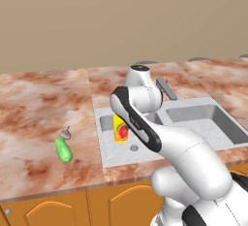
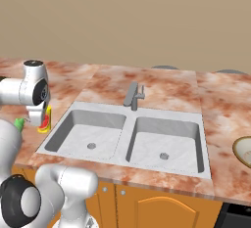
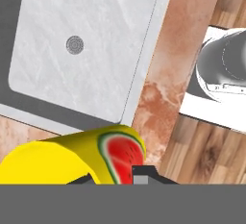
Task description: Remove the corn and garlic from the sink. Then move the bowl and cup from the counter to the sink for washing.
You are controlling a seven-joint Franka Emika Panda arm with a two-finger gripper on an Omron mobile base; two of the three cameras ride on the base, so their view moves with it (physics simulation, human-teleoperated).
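We see the cup (image 1: pixel 120 129) held up by the gripper (image 3: pixel 120 172), whose fingers are clamped on it; in the hand view the yellow cup lies across the bottom with its red and green watermelon mark turned toward us. From the left base view the cup hangs over the sink (image 1: pixel 107 156), above the left basin near that basin's left wall, and the arm hides part of it. In the right base view the cup (image 2: pixel 45 120) peeks out below the arm's wrist, just beside the sink's (image 2: pixel 128 124) left rim. In the hand view the basin floor with its round drain (image 3: pixel 74 44) lies beyond the cup.

The corn (image 1: pixel 63 150) lies on the counter (image 1: pixel 38 104) to the left of the sink, well apart from its rim, and the garlic (image 1: pixel 66 134) sits just beside the corn's far end. We cannot tell whether the two touch. The bowl (image 2: pixel 243 150) rests on the counter to the right of the sink, cut off by the picture edge. The tap (image 2: pixel 134 95) stands behind the sink, at the divider between the basins.
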